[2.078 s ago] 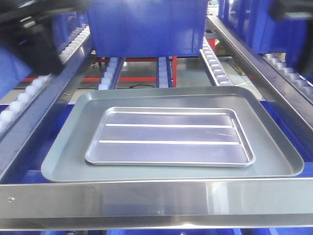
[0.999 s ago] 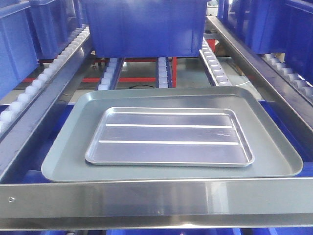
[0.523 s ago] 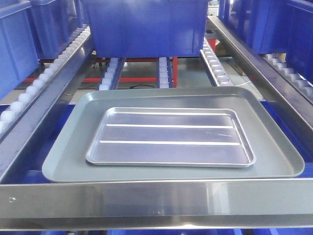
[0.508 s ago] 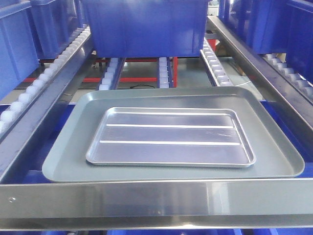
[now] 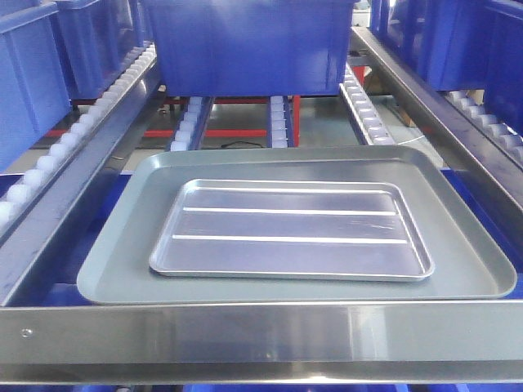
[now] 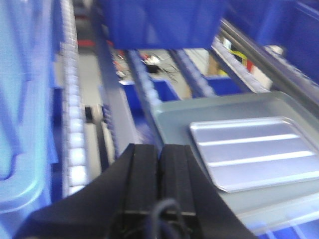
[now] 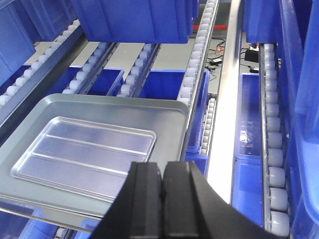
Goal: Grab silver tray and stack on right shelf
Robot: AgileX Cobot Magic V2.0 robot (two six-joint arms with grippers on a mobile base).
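Change since earlier: the whole front view is shifted slightly, so that the trays and the blue crate are seen a little further right and lower than half a second ago; the dark blurred shapes seen at the upper corners two seconds ago are gone from that view.
Left gripper: its two black fingers are pressed together with no gap between them, and nothing is held; it is held back in front of the rack, touching neither tray. This view is blurred.
Right gripper: its black fingers are likewise closed against each other, with only a thin seam between them, and are empty; it is seen above the near right corner of the grey tray.
Silver tray: it lies flat inside the larger matte grey tray, roughly centred, its two long ribs running left to right; no gripper touches it.
Right shelf: the grey tray rests on the roller level just behind the wide brushed-steel front bar, between the grey side rails.
Surroundings: lanes of white rollers are seen on both sides, and blue bins on a lower level.
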